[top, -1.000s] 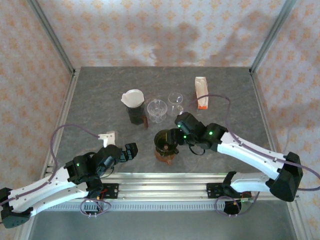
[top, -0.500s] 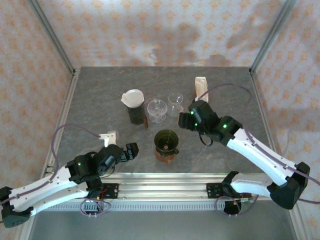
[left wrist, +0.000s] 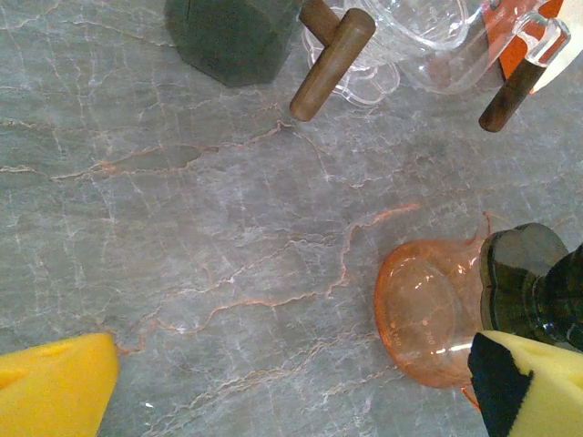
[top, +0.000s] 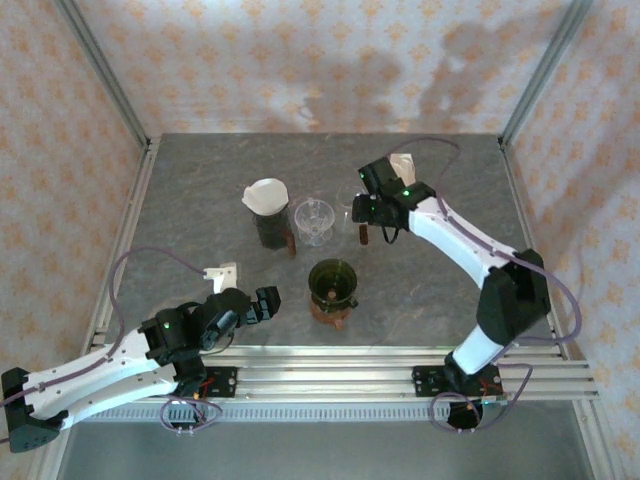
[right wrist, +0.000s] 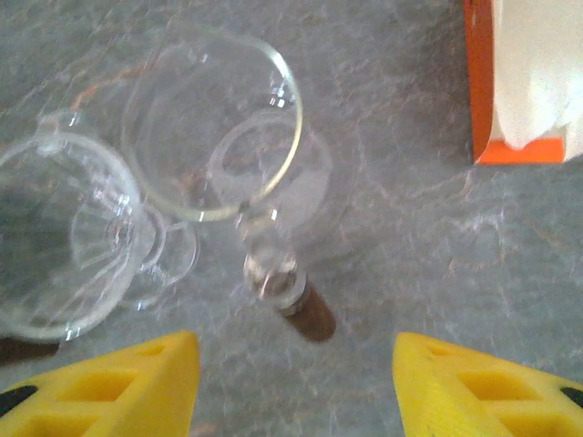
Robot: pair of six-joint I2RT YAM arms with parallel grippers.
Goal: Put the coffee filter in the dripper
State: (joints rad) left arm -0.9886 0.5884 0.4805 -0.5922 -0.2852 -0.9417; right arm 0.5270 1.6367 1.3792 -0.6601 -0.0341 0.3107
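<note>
1. Left tool (top: pixel 262 302): low over the near surface, pads spread wide, nothing between them.
2. Small white piece (top: pixel 220 271): on the left arm, just left of the left tool; what it is cannot be told.
3. Coffee filter (top: pixel 266 195): white, seated in the mouth of a dark canister (top: pixel 271 230), well ahead of the left tool and left of the right tool.
4. Glass dripper (top: pixel 313 218): clear, upright, just right of the canister.
5. Dark dripper (top: pixel 332 280): sits on an orange carafe (left wrist: pixel 424 314), ahead and to the right of the left tool.
6. Second glass dripper (right wrist: pixel 211 123): directly ahead of the right tool, its brown handle (right wrist: pixel 308 314) pointing into the gap.
7. Right tool (top: pixel 363 228): pads apart, empty.
8. Filter pack (right wrist: pixel 528 82): orange and white, right of and beyond the right tool.
</note>
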